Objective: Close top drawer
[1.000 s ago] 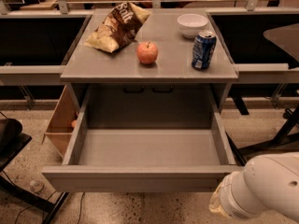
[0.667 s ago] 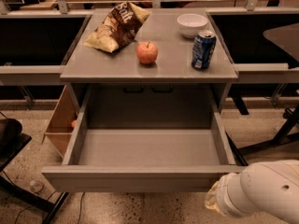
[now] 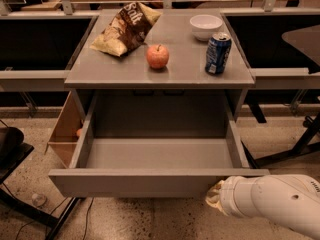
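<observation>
The top drawer (image 3: pixel 157 181) is pulled far out of the grey cabinet toward me. Its deep grey box is empty and its flat, handle-less front panel faces me low in the view. My white arm (image 3: pixel 280 204) comes in from the lower right. Its end, my gripper (image 3: pixel 215 198), sits right at the lower right part of the drawer's front panel. The fingers are in view at the arm's end.
On the cabinet top (image 3: pixel 185 69) lie a chip bag (image 3: pixel 126 28), a red apple (image 3: pixel 157 56), a blue soda can (image 3: pixel 218 53) and a white bowl (image 3: pixel 205 26). A wooden side panel (image 3: pixel 65 129) stands at the left. A dark chair (image 3: pixel 12 149) and cables are on the floor at the left.
My arm has moved left and slightly down along the floor side, bringing its end close to the drawer's front panel. The drawer has moved in a little.
</observation>
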`<action>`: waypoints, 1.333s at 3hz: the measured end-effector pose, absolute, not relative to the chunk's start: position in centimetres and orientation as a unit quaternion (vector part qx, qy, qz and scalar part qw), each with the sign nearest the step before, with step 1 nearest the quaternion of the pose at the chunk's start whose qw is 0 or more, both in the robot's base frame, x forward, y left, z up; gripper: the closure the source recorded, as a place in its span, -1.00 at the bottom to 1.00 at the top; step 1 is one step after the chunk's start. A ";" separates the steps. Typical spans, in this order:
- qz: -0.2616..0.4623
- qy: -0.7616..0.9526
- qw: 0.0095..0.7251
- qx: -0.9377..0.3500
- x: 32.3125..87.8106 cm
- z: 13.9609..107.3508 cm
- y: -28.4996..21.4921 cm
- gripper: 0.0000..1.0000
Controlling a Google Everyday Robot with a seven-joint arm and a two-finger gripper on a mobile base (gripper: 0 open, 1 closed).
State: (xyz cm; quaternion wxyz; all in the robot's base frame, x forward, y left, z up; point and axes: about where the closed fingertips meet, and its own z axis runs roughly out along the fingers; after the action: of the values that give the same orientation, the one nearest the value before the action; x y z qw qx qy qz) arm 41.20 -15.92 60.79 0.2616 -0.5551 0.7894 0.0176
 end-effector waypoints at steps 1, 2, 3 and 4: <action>0.018 0.789 0.262 -0.555 41.2 60.8 -15.9 1.00; 0.024 0.787 0.268 -0.555 42.5 60.2 -15.5 1.00; 0.031 0.779 0.287 -0.557 45.6 59.7 -14.8 1.00; 0.031 0.778 0.288 -0.557 45.9 59.7 -14.7 1.00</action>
State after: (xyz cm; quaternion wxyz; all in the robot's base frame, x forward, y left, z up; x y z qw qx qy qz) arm 45.85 -14.72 59.74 0.2883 -0.5570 0.7783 0.0311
